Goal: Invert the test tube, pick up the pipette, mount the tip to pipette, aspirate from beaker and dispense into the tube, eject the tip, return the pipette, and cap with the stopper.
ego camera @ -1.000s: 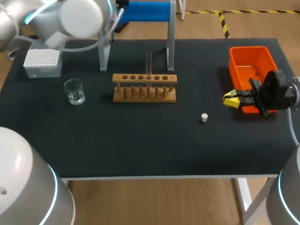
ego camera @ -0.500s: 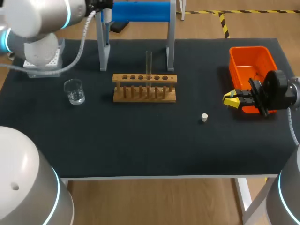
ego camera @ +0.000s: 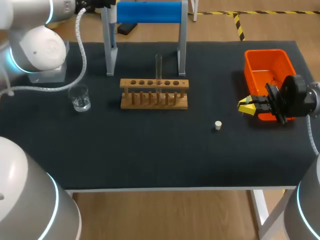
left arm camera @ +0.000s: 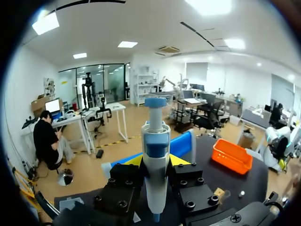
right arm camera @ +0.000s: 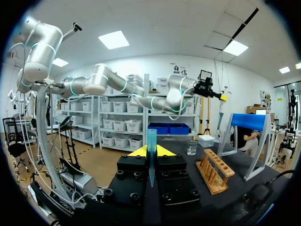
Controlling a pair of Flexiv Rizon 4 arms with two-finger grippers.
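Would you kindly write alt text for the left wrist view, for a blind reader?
The left gripper is shut on an upright blue-and-white pipette. Beyond it, on the black table, sit an orange bin and a small white stopper.

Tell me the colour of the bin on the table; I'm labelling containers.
Orange; the bin shows best in the head view.

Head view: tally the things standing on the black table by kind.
Glassware: 2, test tube and beaker
Stands: 2, wooden rack and blue stand
Bins: 1, orange bin
Stoppers: 1, stopper
Boxes: 1, tip box, partly hidden
Total: 7
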